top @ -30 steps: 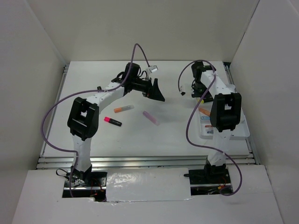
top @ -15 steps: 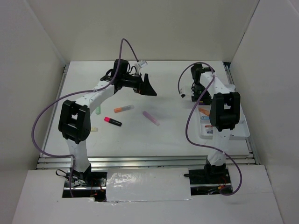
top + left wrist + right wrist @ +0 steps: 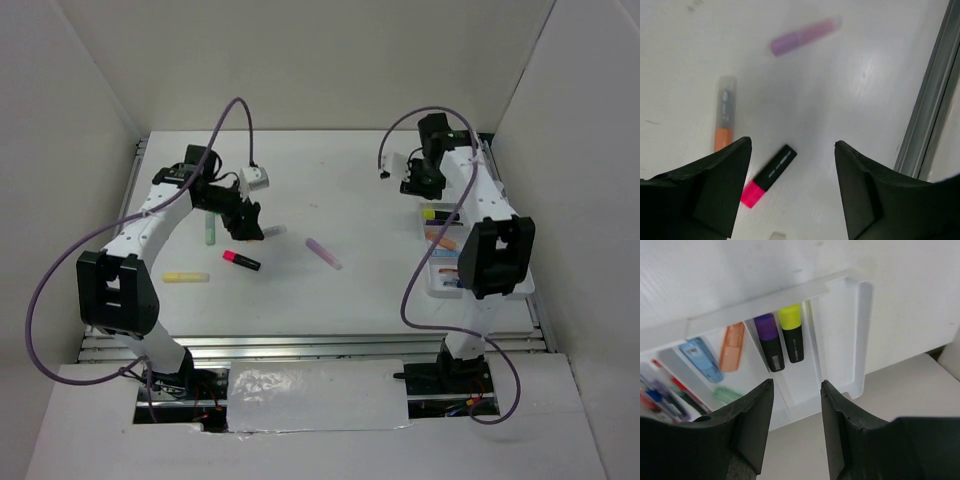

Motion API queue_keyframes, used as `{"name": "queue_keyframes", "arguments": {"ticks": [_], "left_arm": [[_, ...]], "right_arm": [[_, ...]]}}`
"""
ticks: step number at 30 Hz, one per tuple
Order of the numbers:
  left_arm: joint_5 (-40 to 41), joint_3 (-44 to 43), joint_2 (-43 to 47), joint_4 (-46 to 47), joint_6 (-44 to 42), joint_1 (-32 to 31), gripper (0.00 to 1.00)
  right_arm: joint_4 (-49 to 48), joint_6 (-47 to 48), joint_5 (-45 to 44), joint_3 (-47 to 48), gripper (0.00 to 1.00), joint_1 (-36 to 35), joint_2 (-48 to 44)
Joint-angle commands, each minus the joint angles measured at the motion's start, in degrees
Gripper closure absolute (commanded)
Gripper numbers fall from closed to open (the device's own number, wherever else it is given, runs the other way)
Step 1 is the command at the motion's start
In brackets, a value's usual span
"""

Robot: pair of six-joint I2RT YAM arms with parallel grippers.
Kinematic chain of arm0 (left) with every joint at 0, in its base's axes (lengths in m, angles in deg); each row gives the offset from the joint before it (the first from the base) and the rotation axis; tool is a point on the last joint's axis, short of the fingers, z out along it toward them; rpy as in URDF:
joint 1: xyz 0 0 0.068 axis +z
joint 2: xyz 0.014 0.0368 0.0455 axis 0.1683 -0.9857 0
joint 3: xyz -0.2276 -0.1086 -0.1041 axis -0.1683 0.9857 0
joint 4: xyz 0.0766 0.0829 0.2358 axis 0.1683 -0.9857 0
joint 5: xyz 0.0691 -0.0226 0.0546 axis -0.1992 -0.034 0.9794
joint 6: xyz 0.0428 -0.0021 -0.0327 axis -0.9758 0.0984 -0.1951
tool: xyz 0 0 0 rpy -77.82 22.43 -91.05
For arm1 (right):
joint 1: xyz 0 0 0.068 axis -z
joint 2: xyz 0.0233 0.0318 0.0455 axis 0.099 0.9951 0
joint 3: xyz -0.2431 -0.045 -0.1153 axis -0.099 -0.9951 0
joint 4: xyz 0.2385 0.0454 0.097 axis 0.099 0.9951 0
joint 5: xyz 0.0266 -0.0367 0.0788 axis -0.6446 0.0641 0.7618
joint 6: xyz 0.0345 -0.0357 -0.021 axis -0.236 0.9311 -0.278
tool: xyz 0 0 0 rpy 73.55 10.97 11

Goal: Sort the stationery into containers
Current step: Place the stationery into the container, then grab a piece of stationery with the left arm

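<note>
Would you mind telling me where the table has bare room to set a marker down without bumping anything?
The far middle of the table, between the left pincer and right pincer, is bare. So is the near strip between the purple marker and the tray. It is crowded around the pink highlighter and green marker.
</note>
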Motion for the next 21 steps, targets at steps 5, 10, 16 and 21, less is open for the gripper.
{"name": "queue_keyframes", "arguments": {"ticks": [5, 10, 16, 21], "left_arm": [[9.05, 10.05, -0.53, -13.18, -32.17, 0.12, 0.28], [14.94, 12.87, -2.02, -9.57, -37.81, 1.96, 0.31], [16.53, 11.30, -5.97, -6.57, -42.81, 5.39, 0.30], [16.80, 10.06, -9.84, -4.64, -44.49, 6.89, 0.27]], "right_arm": [[2.80, -15.98, 24.21, -3.49, 0.50, -3.18, -20.41], [2.01, -25.30, 33.19, -11.57, 0.50, -5.29, -30.35], [0.96, -29.97, 35.31, -18.17, 0.49, -7.58, -36.16], [1.31, -30.93, 35.75, -20.03, 0.49, -7.84, -38.36]]}}
